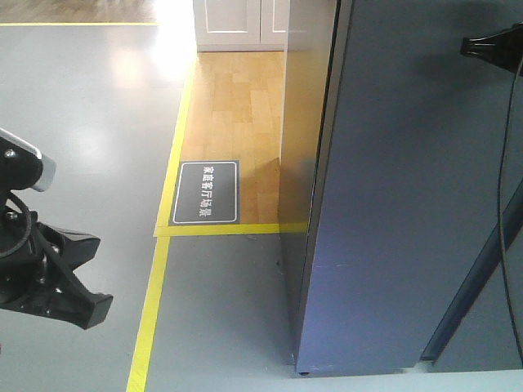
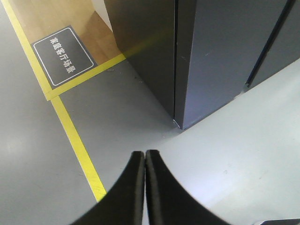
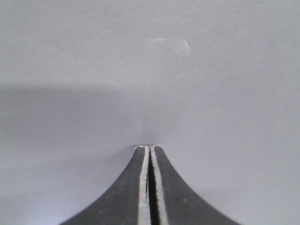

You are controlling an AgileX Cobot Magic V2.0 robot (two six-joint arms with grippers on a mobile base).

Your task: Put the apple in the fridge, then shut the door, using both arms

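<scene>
We see the tall dark grey fridge [image 1: 302, 122] at three o'clock, its flat dark grey door [image 1: 409, 188] shut against its front edge. Left of it, at twelve o'clock, lies the light wooden floor patch [image 1: 237, 98] — bordered by a yellow tape line [image 1: 151, 310] running toward six. On that patch sits a black rectangular floor sign [image 1: 206, 193], beside the fridge's foot.

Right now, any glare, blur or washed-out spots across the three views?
Front view: strong glare blows out the floor near the top. Left wrist view: evenly lit, sign sharp, left tool slightly soft. Right wrist view: right tool shut against a featureless grey surface, faint smudge of glare.
</scene>
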